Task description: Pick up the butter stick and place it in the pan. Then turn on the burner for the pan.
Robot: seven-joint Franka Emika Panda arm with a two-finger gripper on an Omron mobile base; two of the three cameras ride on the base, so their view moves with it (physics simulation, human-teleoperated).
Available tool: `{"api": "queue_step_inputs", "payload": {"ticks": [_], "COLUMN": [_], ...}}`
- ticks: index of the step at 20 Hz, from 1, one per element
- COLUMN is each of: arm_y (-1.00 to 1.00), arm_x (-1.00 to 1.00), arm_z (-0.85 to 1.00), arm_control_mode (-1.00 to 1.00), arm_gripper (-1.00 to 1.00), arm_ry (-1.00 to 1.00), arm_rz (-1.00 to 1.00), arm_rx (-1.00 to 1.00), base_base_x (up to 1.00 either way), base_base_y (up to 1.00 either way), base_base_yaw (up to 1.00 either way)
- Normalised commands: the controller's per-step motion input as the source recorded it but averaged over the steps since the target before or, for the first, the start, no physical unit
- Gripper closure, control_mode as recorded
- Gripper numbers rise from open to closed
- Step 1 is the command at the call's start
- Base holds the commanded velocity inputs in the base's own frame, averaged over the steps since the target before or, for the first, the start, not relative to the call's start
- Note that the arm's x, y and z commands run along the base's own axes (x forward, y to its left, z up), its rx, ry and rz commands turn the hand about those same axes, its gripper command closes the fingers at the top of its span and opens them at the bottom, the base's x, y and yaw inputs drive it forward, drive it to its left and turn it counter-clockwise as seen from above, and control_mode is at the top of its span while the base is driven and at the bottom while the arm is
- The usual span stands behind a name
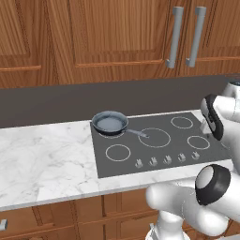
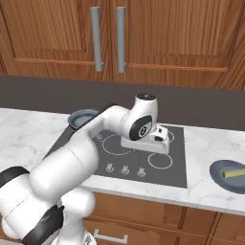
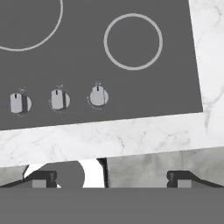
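The pan (image 1: 110, 123) sits on the back left of the dark cooktop (image 1: 154, 152), its slim handle (image 1: 137, 133) pointing right. It covers the burner beneath it, and only a sliver of white ring (image 1: 112, 136) shows at its front. The pan's bowl holds nothing. Far to the right, the butter stick (image 2: 235, 172) lies on a dark plate (image 2: 217, 175) on the counter. My gripper (image 3: 111, 179) hangs open and empty above the cooktop's front right, well left of the butter; its hand (image 2: 155, 139) hovers over the right rings.
A row of knobs (image 3: 58, 99) lines the cooktop's front edge, with a small white ring (image 3: 133, 41) behind them. White marble counter (image 1: 47, 159) lies on both sides. Wooden cabinets with grey handles (image 2: 97, 38) hang above a dark backsplash.
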Motion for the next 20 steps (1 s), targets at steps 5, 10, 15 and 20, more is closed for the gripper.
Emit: {"api": "queue_step_inputs", "payload": {"ticks": [5, 10, 15, 20], "arm_y": [-0.88, -0.87, -0.69, -0.60], "arm_x": [0.00, 0.00, 0.02, 0.13], "arm_z": [-0.08, 0.00, 0.00, -0.06], "arm_control_mode": [-1.00, -1.00, -1.00, -1.00], "arm_gripper": [-1.00, -1.00, -1.00, -1.00], "arm_ry": [0.02, 0.10, 0.11, 0.04], "arm_rz": [-0.12, -0.13, -0.15, -0.14], "arm_rx": [0.00, 0.00, 0.00, 0.01], "base_base_x": [0.00, 0.00, 0.00, 0.00], "base_base_y": [0.00, 0.00, 0.00, 0.00], "base_base_yaw": [0.00, 0.00, 0.00, 0.00]}}
